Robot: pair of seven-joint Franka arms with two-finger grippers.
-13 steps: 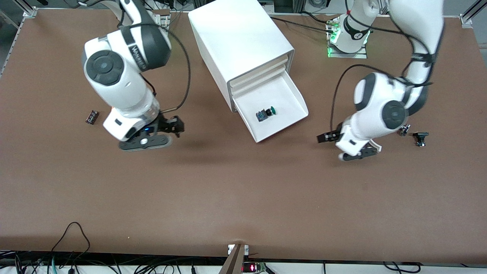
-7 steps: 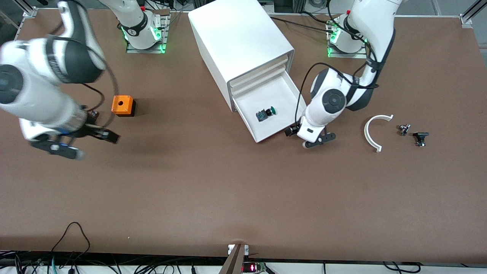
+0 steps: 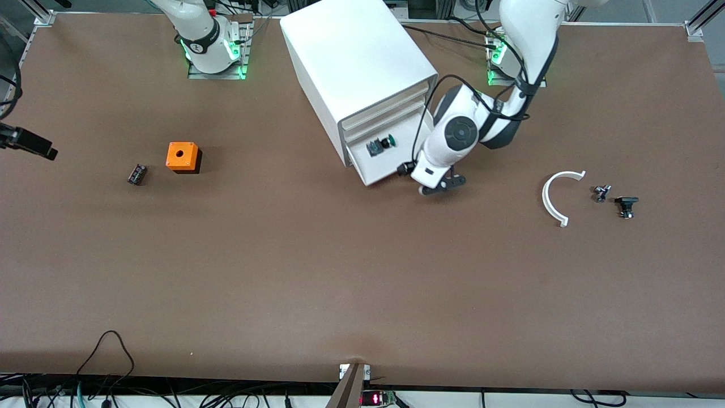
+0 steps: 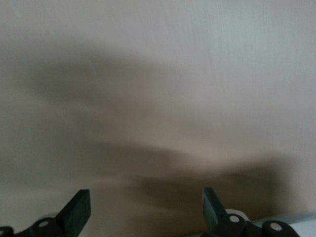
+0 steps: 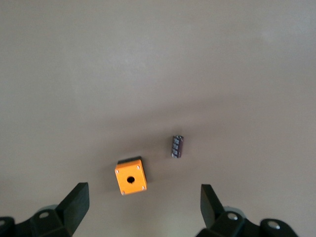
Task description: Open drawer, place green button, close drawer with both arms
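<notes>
The white cabinet point(image 3: 354, 62) stands at the back middle of the table. Its lowest drawer point(image 3: 380, 170) is partly pulled out. The green-capped button point(image 3: 380, 144) lies in it, close to the cabinet's mouth. My left gripper point(image 3: 406, 168) is open and empty, right at the drawer's front wall. In the left wrist view the left gripper point(image 4: 145, 210) faces the shadowed tabletop between its fingers. My right gripper point(image 3: 31, 144) is at the table's edge at the right arm's end. In the right wrist view the right gripper point(image 5: 143, 207) is open and empty above the tabletop.
An orange cube with a hole point(image 3: 182, 157) and a small black part point(image 3: 137, 174) lie toward the right arm's end; both show in the right wrist view, the cube point(image 5: 131, 177) and the part point(image 5: 177, 146). A white curved piece point(image 3: 558, 195) and two small parts point(image 3: 601, 192) point(image 3: 626, 205) lie toward the left arm's end.
My left gripper swung to the drawer's front and the drawer slid partway into the cabinet with the button inside. My right arm swung away to its end of the table.
</notes>
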